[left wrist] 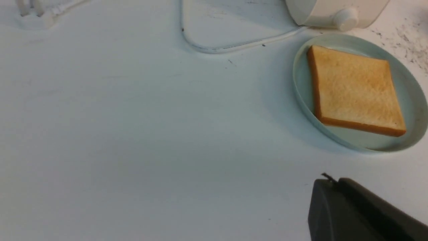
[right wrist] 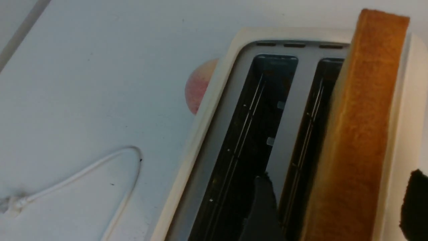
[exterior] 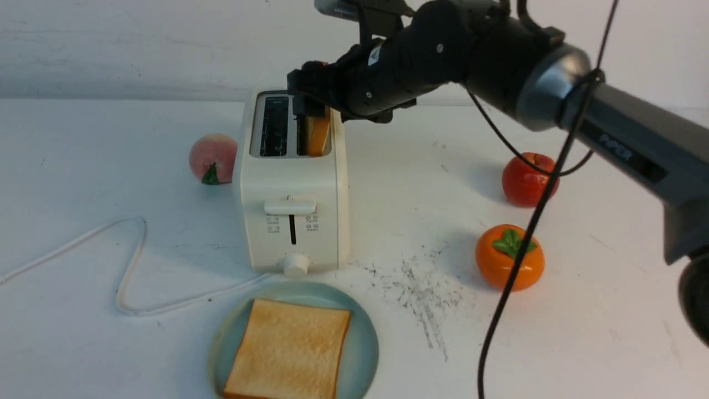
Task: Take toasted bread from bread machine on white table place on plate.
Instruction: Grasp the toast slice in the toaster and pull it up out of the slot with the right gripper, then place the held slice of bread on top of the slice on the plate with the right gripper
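on the plate (exterior: pixel 363 343), golden square toast (exterior: pixel 288 349)

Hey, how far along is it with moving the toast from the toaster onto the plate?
Done: one slice lies flat on the plate. In hand: the right gripper, open, straddles the second slice standing in the toaster's right slot, not yet gripping it. Left: close on it, lift it out and lay it on the plate.
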`<state>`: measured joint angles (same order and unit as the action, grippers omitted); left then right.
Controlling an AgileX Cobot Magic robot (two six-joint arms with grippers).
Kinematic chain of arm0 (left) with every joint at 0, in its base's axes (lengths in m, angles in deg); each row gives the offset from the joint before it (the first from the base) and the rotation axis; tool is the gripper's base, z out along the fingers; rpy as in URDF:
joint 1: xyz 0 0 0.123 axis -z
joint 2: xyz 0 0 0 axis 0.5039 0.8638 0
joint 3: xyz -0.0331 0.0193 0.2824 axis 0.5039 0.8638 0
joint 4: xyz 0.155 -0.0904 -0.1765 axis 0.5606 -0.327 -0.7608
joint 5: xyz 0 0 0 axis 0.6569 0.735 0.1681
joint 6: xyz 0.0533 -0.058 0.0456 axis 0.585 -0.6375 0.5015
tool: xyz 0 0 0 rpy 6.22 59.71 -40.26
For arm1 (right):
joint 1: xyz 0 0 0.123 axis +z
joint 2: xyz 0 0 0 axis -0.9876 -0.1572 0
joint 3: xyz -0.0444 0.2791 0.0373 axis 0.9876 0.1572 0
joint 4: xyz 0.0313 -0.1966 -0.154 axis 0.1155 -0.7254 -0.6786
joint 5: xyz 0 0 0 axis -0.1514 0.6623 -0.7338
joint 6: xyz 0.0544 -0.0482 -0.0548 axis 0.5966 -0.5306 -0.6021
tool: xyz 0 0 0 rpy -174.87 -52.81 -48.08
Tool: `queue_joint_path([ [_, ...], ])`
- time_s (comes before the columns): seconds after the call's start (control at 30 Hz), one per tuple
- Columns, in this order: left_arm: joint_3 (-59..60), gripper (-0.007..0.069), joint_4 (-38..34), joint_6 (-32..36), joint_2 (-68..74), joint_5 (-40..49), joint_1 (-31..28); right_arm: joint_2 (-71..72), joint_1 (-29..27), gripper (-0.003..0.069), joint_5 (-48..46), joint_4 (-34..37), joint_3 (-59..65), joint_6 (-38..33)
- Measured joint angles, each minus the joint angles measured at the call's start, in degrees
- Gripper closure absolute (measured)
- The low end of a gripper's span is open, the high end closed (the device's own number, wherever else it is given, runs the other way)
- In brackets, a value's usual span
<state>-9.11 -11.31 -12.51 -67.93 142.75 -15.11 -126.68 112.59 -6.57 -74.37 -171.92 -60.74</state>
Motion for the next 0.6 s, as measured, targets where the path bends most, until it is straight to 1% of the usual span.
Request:
queue_joint_path([
  [0.03,0.00,0.0638,0.66,0.00,0.00,0.67,0.00,-0.30,0.04,0.0241,-0.15,-0.37,-0.15,0.00],
  [0.07,0.00,0.0638,1.08,0.00,0.00,1.10,0.00,-0.30,0.04,0.0328,-0.40,-0.72,-0.21,0.00],
  [0.1,0.00,0.0638,1.29,0.00,0.00,1.23,0.00,-0.30,0.04,0.0348,-0.48,-0.77,-0.22,0.00],
  [0.13,0.00,0.0638,1.86,0.00,0.00,1.93,0.00,0.47,0.11,0.0496,-1.42,-1.12,-0.42,-0.18],
  [0.17,0.00,0.0638,2.18,0.00,0.00,2.43,0.00,1.77,0.11,0.0561,-2.58,-1.44,-0.42,-0.61],
  [0.2,0.00,0.0638,2.29,0.00,0.00,2.52,0.00,1.77,0.11,0.0561,-2.74,-1.44,-0.42,-0.76],
  [0.27,0.00,0.0638,2.90,0.00,0.00,2.59,0.00,6.31,0.11,0.0540,-5.12,-1.99,-0.42,-3.01],
  [0.4,0.00,0.0638,3.21,0.00,0.00,1.86,0.00,13.31,0.06,0.0538,-9.86,-1.93,-0.76,-5.61],
  [0.43,0.00,0.0638,3.21,0.00,0.00,0.53,0.00,18.58,0.06,0.0538,-14.65,-1.51,-1.19,-7.25],
  [0.53,0.00,0.0638,3.31,0.00,0.00,-1.39,0.00,23.02,0.06,0.0538,-19.74,-0.67,-1.60,-8.72],
  [0.57,0.00,0.0638,3.38,0.00,0.00,-3.32,0.00,25.80,0.06,0.0538,-25.81,1.00,-1.78,-10.33],
  [0.6,0.00,0.0638,3.38,0.00,0.00,-4.13,0.00,26.58,0.06,0.0538,-28.69,2.00,-1.78,-11.19],
])
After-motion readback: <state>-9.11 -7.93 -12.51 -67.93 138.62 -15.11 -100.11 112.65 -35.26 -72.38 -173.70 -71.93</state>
